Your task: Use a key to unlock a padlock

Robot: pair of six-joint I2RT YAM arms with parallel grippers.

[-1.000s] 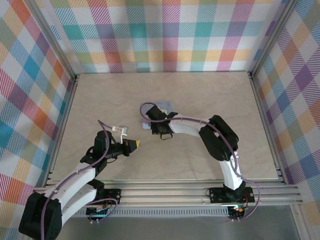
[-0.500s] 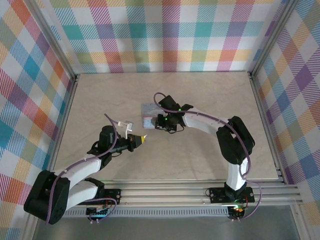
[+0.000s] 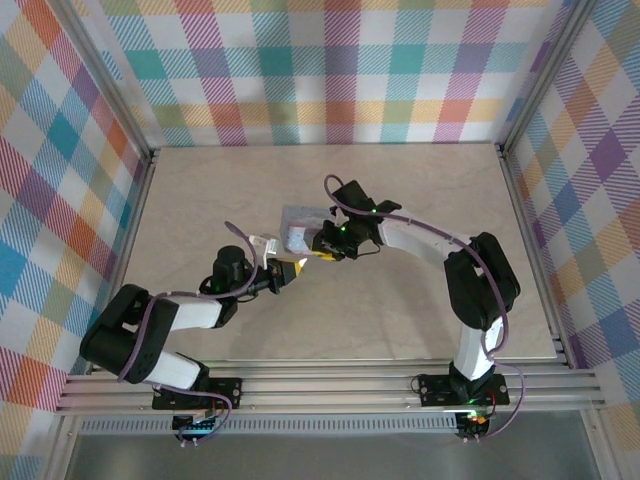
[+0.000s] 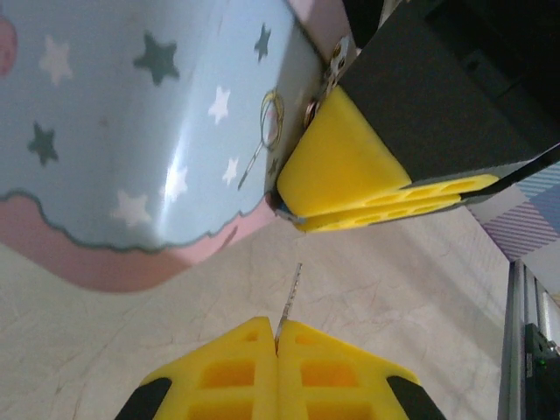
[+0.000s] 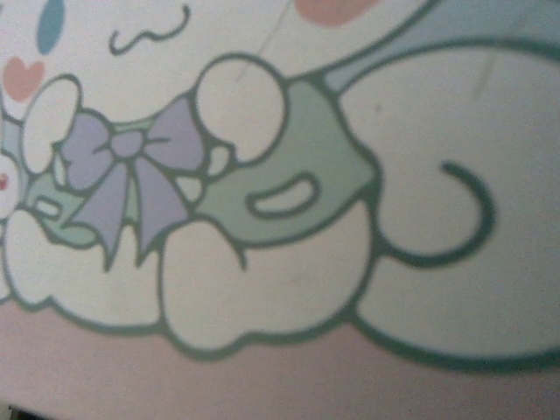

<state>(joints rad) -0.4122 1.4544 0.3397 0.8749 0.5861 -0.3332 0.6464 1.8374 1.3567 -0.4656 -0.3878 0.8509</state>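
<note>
My left gripper (image 3: 291,268) (image 4: 278,335) is shut on a thin silver key (image 4: 290,293), whose blade points toward the tin's corner, a short gap away. The pale blue-grey cartoon-print tin (image 3: 299,229) (image 4: 131,122) (image 5: 289,219) is held at its right end by my right gripper (image 3: 326,247). One of that gripper's yellow fingers (image 4: 350,175) presses the tin's corner, and the other is hidden behind the tin. A tiny dark piece with a bluish edge, apparently the padlock (image 4: 274,204), peeks out below that finger. A thin wire ring (image 4: 273,118) hangs on the tin's side.
The pale marbled table (image 3: 400,320) spreads around both arms. Metal rails (image 3: 330,385) run along the near edge and plaid walls (image 3: 330,70) close in the other sides. The two grippers sit close together mid-table.
My left gripper has moved right and forward with the key, up to the tin. My right gripper has risen at the tin's end.
</note>
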